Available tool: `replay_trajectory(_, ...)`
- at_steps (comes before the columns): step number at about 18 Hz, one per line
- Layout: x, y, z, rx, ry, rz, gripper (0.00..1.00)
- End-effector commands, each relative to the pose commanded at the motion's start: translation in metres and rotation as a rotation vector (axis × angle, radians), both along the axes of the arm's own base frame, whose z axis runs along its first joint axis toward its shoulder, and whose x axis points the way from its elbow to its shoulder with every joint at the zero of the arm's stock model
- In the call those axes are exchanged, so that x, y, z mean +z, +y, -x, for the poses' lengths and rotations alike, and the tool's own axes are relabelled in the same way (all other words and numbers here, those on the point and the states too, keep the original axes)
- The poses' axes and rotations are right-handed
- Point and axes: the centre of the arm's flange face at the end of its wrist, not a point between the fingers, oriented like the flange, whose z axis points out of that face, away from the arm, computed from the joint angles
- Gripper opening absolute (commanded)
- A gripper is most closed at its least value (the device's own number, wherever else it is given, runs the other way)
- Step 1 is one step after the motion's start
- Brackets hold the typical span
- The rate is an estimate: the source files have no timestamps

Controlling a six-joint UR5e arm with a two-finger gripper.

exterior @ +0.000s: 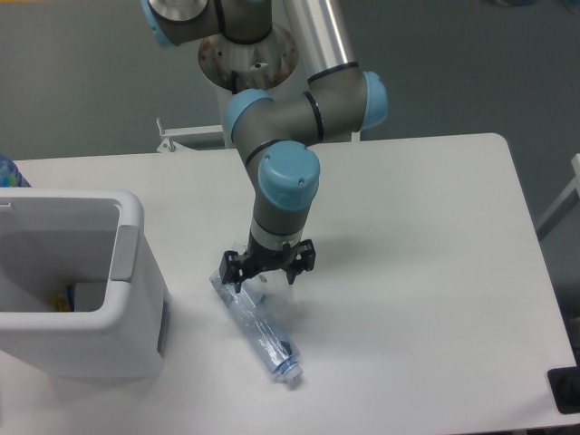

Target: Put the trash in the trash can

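With its jaws spread and empty over the crumpled paper (272, 283), the gripper (267, 272) hovers beside the plastic bottle (258, 328); closing off-centre could nudge the bottle, away from the trash can (127, 272).

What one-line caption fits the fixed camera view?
Open gripper lowered over crumpled paper beside a crushed bottle, white bin at left.

White table (435, 272) with rounded corners fills scene. Grey floor (82, 72) beyond far edge. White metal frame (186, 136) behind table. Dark object (566, 390) at near right corner.
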Motion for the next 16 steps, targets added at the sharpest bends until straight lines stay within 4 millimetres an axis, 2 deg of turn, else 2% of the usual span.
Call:
replay_trajectory(1,-0.0040,0.0026,-0.0031,-0.006,0.005,0.014,0.93)
replay_trajectory(3,-0.0058,0.0027,-0.0044,-0.010,0.010,0.023,0.74)
replay_trajectory(5,-0.0058,0.0029,-0.0049,-0.011,0.013,0.025,0.65)
replay_trajectory(7,-0.0065,0.0021,-0.0047,-0.009,0.017,0.031,0.51)
replay_trajectory(11,-0.0088,-0.0019,-0.0016,-0.015,0.047,0.073,0.05)
replay_trajectory(12,-0.0087,-0.0025,-0.0019,-0.018,0.048,0.075,0.00)
replay_trajectory(16,-0.0102,-0.0049,-0.0033,-0.026,0.050,0.083,0.00)
